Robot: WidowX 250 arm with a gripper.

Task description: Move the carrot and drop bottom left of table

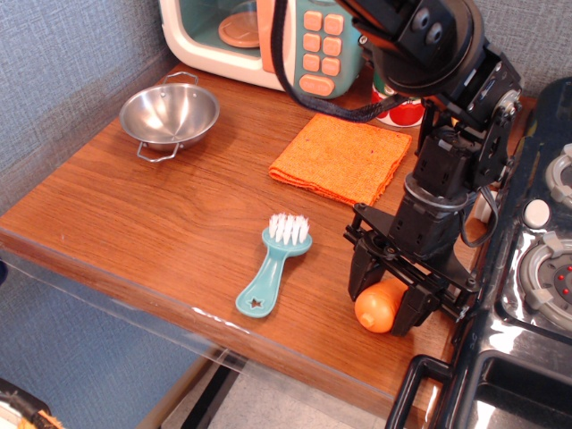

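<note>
2 fingers: black fingers (365, 277) of the gripper (387, 293) stand either side of the carrot (378, 306), touching or nearly so; whether they are already clamped on it I cannot tell.
Carrot position: on the table (134, 214), near the front edge at the right, just beside the black stove (527, 295).
Handling, as a judgement: 1 small smooth plastic toy, likely light, stiff and slippery; its rounded sides could squirt out of a pinch.
Grip point, as a judgement: across the widest middle, not the tapered end.
Neighbours: teal brush (268, 265) to its left, orange cloth (340, 158) behind, steel bowl (170, 114) far left.
Writing: can (393, 109) behind the arm shows red tomato art, letters hidden; toy microwave (268, 36) buttons unreadable.
</note>
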